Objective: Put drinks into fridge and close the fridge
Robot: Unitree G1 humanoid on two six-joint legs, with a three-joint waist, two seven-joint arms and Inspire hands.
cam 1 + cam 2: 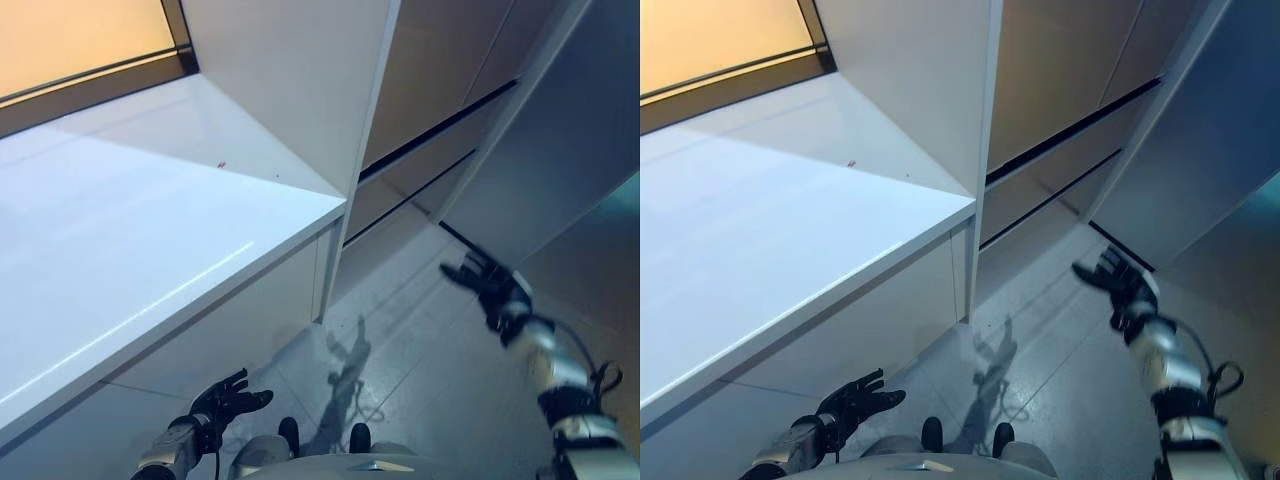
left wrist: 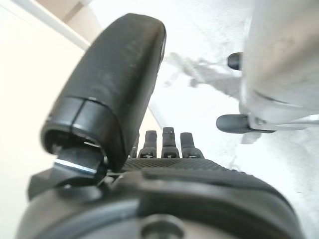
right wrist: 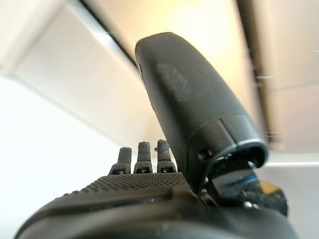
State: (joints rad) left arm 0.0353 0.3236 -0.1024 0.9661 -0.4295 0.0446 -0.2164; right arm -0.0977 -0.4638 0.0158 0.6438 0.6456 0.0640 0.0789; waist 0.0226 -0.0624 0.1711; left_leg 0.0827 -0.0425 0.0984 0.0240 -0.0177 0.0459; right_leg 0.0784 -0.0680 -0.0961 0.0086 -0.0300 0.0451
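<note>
My right hand point(image 1: 492, 287) is raised, with its fingers spread open and empty, just below the lower edge of a large grey door panel point(image 1: 565, 150) that stands at an angle on the right. It also shows in the right wrist view point(image 3: 144, 191) with straight fingers facing beige fronts. My left hand point(image 1: 226, 400) hangs low over the floor by the counter's base, open and empty. In the left wrist view point(image 2: 189, 174) its fingers are straight.
A white counter point(image 1: 150, 230) fills the left. A tall white side panel point(image 1: 290, 80) rises at its far end. Beige fronts point(image 1: 440, 70) with dark horizontal gaps stand beyond it. Grey tiled floor point(image 1: 420, 350) lies between the counter and the grey door.
</note>
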